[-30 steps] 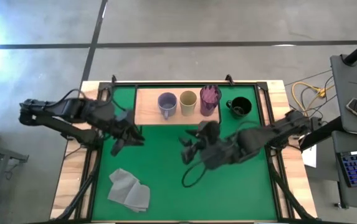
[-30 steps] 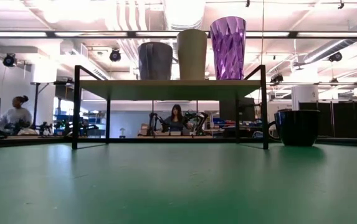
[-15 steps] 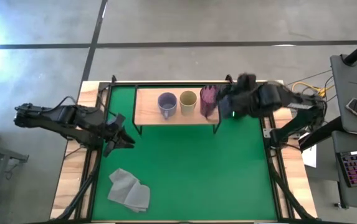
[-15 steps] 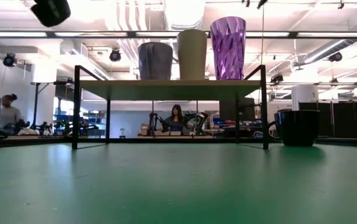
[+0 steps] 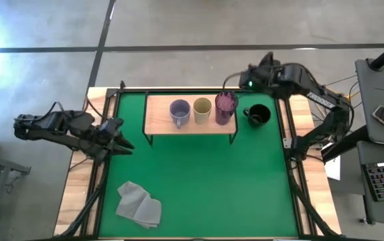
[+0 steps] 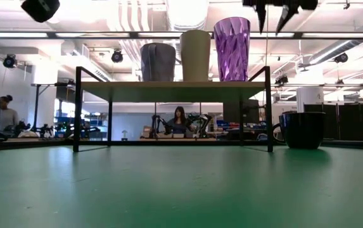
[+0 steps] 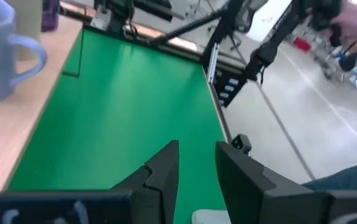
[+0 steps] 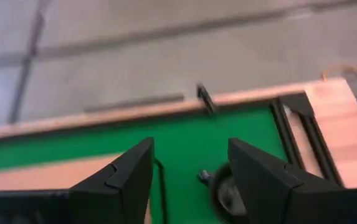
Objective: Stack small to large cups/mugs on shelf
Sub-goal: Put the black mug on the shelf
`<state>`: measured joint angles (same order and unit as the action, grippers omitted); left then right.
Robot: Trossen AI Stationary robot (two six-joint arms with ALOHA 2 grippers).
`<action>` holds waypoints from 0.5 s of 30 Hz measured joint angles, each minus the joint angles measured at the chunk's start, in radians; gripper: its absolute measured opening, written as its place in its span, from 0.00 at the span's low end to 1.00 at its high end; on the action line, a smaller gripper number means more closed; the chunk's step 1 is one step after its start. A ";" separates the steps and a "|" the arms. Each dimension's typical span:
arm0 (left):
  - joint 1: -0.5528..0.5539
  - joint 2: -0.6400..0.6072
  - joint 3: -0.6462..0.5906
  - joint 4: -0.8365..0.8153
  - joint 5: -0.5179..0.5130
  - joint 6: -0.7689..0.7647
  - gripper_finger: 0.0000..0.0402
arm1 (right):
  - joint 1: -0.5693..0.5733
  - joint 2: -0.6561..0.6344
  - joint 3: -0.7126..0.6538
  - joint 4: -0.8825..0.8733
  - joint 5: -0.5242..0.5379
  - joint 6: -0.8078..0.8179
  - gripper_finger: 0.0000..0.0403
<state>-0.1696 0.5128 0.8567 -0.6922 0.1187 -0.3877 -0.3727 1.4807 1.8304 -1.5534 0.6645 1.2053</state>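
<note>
Hovering above the black mug [image 5: 258, 115] beside your shelf [image 5: 158, 117], right gripper [image 6: 272, 15] stood open, empty; left gripper [image 5: 120, 136] idled parted, well apart.

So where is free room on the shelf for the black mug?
Shelf: bare board left of the lavender mug. The right end is crowded: tan cup and tumbler reach its edge. The black mug stands on the mat, which is bare in front.

Overhead, table-level, two wrist views
</note>
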 joint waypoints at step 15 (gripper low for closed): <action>0.000 -0.078 -0.007 0.030 -0.075 -0.129 0.22 | -0.511 0.023 -0.211 0.031 -0.630 -0.478 0.49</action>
<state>-0.1696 0.4345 0.8499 -0.6623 0.0439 -0.5171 -0.8840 1.5033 1.6197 -1.5226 0.0349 0.7273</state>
